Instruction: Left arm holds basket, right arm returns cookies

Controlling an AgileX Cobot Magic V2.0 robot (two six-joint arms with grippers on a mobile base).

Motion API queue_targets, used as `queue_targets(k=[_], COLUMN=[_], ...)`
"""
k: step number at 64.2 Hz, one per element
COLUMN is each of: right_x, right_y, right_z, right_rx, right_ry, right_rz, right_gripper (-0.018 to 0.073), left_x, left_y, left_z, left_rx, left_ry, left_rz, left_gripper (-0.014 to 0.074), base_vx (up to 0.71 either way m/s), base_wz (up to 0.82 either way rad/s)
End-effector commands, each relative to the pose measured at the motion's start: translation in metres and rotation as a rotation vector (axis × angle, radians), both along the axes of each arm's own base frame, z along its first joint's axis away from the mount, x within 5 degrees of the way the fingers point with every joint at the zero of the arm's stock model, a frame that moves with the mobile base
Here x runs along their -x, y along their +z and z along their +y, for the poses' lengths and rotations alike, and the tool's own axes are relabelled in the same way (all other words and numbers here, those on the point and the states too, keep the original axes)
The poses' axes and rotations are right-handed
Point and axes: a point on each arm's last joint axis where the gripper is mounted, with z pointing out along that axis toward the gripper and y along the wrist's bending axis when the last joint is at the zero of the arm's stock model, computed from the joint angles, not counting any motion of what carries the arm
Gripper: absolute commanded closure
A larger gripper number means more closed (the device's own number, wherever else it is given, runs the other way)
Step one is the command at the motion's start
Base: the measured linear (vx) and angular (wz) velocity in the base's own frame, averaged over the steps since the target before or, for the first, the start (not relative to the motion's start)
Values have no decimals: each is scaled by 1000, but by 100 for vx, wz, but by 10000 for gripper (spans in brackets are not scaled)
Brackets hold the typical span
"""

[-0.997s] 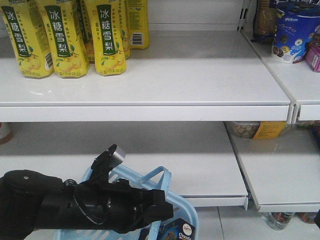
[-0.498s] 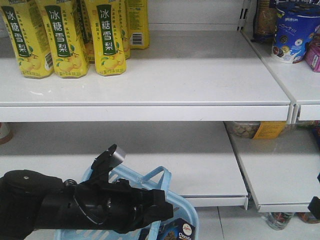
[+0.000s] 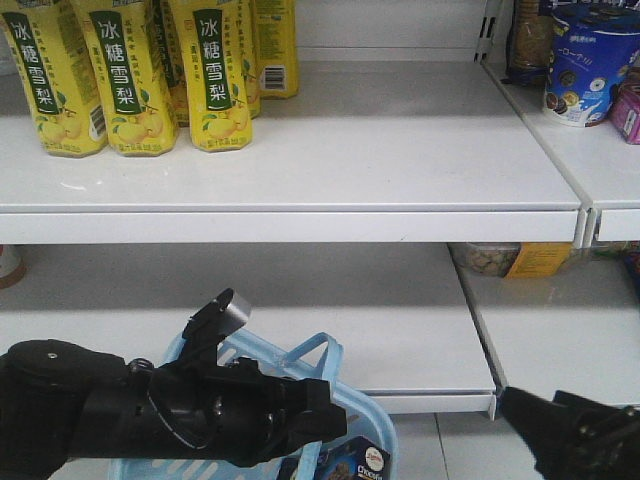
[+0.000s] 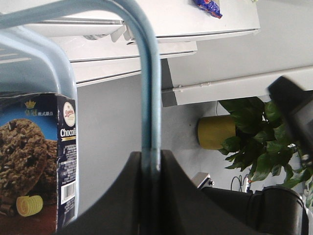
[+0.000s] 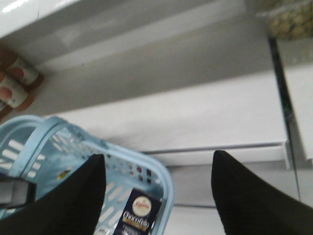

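Observation:
The light blue basket [image 3: 362, 412] hangs low in front of the shelves, under my black left arm [image 3: 150, 410]. My left gripper [image 4: 151, 164] is shut on one thin basket handle [image 4: 149, 88], which runs up between its jaws. The cookies [image 3: 362, 466], a dark navy "Chocofello" box, stand inside the basket at its right end and also show in the left wrist view [image 4: 39, 161]. My right gripper [image 5: 156, 193] is open and holds nothing. It hovers to the right of the basket, with the cookies [image 5: 139, 218] in view between its fingers. The right arm [image 3: 575, 440] shows at the bottom right.
Yellow pear-drink bottles [image 3: 120, 80] stand on the upper shelf's left, a round blue tub [image 3: 588, 65] on the neighbouring shelf to the right. The white lower shelf [image 3: 330, 310] lies just behind the basket. Jars [image 5: 14, 83] sit at its far left. A potted plant [image 4: 259, 132] stands behind.
My right arm has come into the front view at the bottom right, moving left toward the basket. The left arm and the basket have stayed put.

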Motion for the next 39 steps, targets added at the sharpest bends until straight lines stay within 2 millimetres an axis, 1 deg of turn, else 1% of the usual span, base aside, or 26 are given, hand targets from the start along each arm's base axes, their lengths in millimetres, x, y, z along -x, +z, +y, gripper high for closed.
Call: queue_targets(k=[1, 13, 18, 22, 32, 39], right_x=[-10, -12, -12, -13, -24, -30], right_y=[6, -19, -29, -37, -52, -59], right_z=[12, 44, 56, 61, 66, 71], right_rx=[-36, -6, -4, -4, 0, 6], right_ry=[35, 176, 203, 194, 118, 97], right_rz=[4, 185, 260, 308, 366, 421], right_gripper=[96, 98, 98, 98, 98, 98], left_x=[0, 0, 0, 0, 0, 0], left_y=[23, 23, 23, 23, 23, 23], left_z=[-3, -3, -3, -3, -3, -3], left_rx=[87, 87, 87, 87, 87, 87], left_ry=[-3, -3, -3, -3, -3, -3], left_rz=[-40, -40, -40, -40, -40, -40], left_gripper=[603, 603, 603, 603, 603, 603], base_vx=[0, 0, 0, 0, 0, 0], base_wz=[0, 0, 0, 0, 0, 0])
